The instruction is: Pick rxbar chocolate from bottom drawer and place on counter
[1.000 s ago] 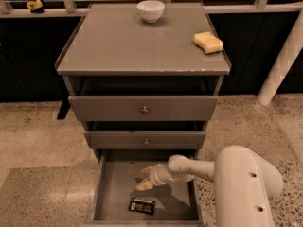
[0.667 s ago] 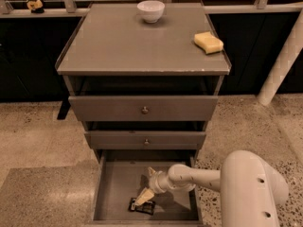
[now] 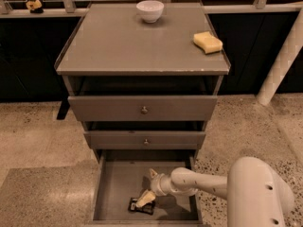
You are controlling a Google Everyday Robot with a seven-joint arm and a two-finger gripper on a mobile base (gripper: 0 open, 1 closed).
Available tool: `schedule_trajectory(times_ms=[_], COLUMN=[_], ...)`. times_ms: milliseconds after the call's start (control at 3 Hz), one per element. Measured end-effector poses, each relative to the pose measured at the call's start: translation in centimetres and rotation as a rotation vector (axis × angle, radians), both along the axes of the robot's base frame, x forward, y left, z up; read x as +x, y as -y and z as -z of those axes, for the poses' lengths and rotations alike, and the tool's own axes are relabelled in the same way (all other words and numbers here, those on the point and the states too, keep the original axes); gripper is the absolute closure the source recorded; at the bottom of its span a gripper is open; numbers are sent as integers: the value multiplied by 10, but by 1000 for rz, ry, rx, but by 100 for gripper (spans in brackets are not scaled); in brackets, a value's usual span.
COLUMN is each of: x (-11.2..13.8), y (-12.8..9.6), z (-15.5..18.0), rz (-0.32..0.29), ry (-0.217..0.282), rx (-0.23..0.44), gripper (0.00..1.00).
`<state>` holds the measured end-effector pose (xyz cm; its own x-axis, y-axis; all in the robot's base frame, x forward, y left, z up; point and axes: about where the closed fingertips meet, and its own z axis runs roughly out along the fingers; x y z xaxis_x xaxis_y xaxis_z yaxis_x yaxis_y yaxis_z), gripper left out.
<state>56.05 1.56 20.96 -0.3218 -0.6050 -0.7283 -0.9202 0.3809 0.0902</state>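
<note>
- The counter (image 3: 118, 46) is a flat grey-brown top with a chipped front edge. Nothing on it has moved, and your bar is not there yet.
- The bottom drawer (image 3: 112, 187) stands pulled out: a plain box with a smooth floor.
- The gripper (image 3: 145, 188) has dropped from mid-drawer towards the front. Its pale fingers are spread, the lower one overlapping the bar, with no grasp made. I judge moving further to the front, still open, to straddle the bar to be your next step.
- The yellow sponge (image 3: 208, 42) looks soft and the white bowl (image 3: 150, 10) is glossy.
- The rxbar chocolate (image 3: 137, 206), flat with a black wrapper, lies on the drawer floor near the front.
</note>
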Motion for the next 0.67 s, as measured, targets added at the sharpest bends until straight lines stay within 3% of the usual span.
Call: schedule_trajectory(times_ms=[333,667], x=[-16,-42], y=[20,4], z=[19,51], rz=[99,119], ry=[10,19], rx=[84,122], gripper=[0,0])
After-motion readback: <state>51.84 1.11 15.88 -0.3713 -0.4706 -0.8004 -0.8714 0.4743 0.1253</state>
